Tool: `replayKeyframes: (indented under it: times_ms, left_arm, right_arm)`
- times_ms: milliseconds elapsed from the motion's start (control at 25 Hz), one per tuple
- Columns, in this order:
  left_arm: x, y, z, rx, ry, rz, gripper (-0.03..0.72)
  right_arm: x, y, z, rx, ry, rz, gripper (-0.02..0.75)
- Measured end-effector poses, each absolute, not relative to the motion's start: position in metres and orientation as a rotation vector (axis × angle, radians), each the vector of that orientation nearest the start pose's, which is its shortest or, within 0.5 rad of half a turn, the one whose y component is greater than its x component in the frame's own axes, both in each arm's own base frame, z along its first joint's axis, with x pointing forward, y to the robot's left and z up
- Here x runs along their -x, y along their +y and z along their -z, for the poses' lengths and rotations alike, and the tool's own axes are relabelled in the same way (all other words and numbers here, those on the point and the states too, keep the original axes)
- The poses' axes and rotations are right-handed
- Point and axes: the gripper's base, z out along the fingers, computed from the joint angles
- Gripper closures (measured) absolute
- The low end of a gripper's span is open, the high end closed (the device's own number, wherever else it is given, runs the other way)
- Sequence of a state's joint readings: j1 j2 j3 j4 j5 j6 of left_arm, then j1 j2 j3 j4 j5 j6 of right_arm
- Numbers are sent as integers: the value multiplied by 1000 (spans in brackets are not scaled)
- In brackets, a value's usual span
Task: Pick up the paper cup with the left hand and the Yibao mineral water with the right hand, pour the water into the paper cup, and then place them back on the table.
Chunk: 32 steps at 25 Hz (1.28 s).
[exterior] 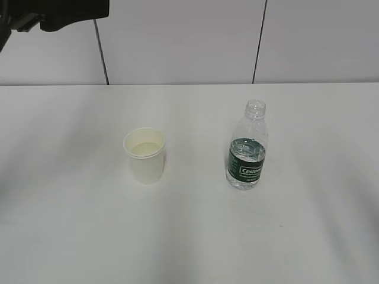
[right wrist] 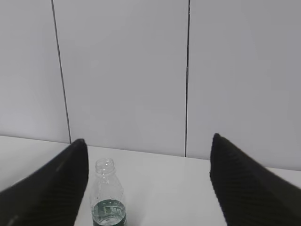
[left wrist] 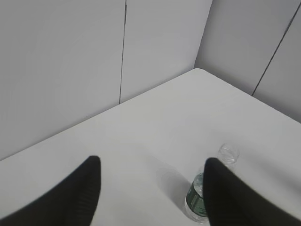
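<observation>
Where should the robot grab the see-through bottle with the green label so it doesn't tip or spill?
Best guess: grip the small clear ribbed plastic bottle around its dark green label band, with the jaws level on either side. It stands upright with no cap and holds water, so a low, level side grip should keep it steady. The right gripper already has it in view with jaws open.

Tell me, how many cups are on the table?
1. The paper cup stands upright on the table, left of the water bottle. None seem hidden.
</observation>
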<state>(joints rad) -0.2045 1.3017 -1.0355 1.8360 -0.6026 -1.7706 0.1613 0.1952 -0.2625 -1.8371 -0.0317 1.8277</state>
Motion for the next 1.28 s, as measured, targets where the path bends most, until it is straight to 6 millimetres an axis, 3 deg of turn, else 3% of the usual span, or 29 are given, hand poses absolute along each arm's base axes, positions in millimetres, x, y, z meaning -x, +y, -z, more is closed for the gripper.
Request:
replayKeyframes:
  times_ms: [1280]
  left_arm:
    - [-271, -107, -353, -681, 1799, 614, 223]
  right_arm:
    - [-64, 12, -286, 141, 1426, -140, 146]
